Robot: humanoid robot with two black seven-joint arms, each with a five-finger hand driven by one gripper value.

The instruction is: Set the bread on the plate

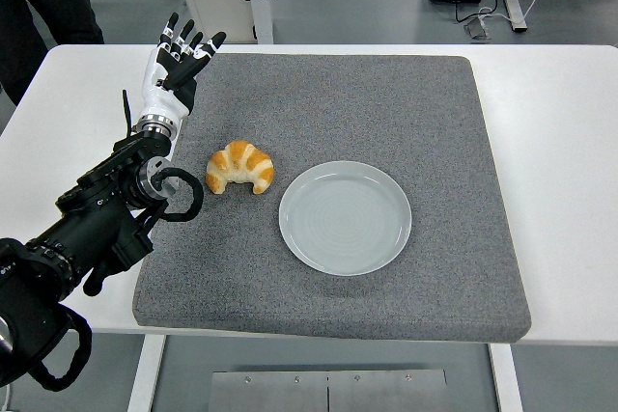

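bread (240, 167), a croissant, lies on the grey mat (435, 113) just left of the empty plate (345, 216), not touching it; long axis left to right, both tips curving toward the near edge. left hand (175, 62) hovers beyond it, fingers spread, holding nothing.
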